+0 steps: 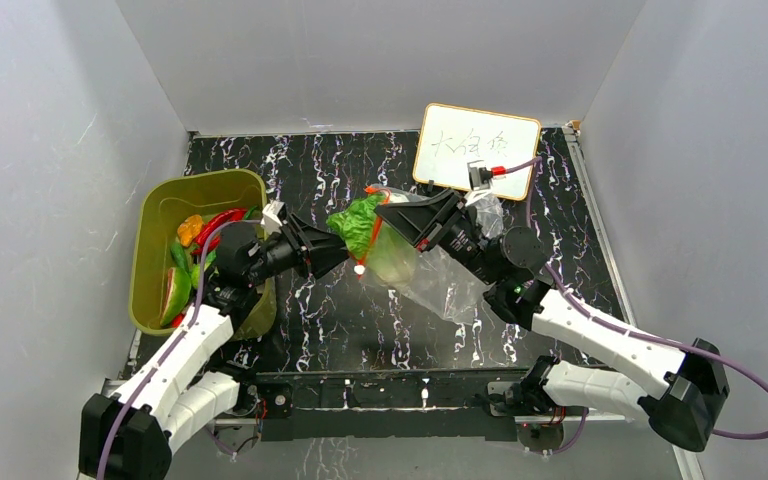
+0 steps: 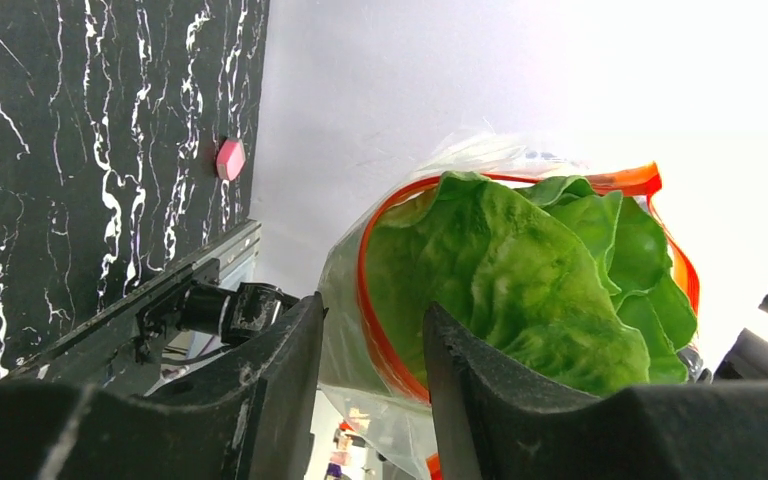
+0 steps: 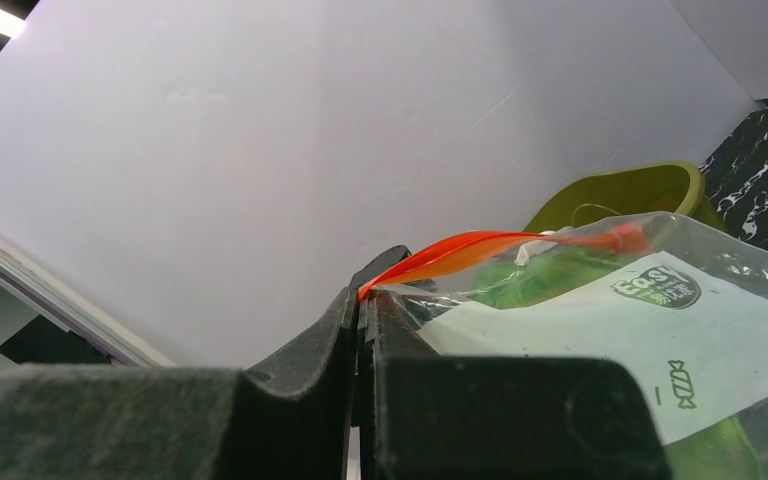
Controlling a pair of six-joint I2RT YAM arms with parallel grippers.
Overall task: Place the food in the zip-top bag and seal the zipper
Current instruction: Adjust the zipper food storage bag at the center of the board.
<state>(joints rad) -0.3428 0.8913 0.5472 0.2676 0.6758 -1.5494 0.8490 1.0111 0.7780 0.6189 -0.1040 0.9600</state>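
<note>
The zip-top bag [image 1: 430,275] hangs in the air over the table's middle, its mouth facing left. My right gripper [image 1: 385,208] is shut on the upper mouth edge, the red-orange zipper [image 3: 470,248] pinched between its jaws [image 3: 362,295]. A pale green leafy cabbage [image 1: 355,225] sticks half out of the mouth. In the left wrist view the cabbage [image 2: 520,270] fills the red-rimmed opening [image 2: 365,290]. My left gripper [image 2: 372,320] is open, its fingers apart and straddling the bag's lower rim; it sits just left of the bag [image 1: 345,250].
An olive-green basket [image 1: 200,180] at the left holds more toy food [image 1: 185,260], red, orange and green pieces. A small whiteboard [image 1: 477,150] with a clip stands at the back right. White walls enclose the black marbled table [image 1: 320,320].
</note>
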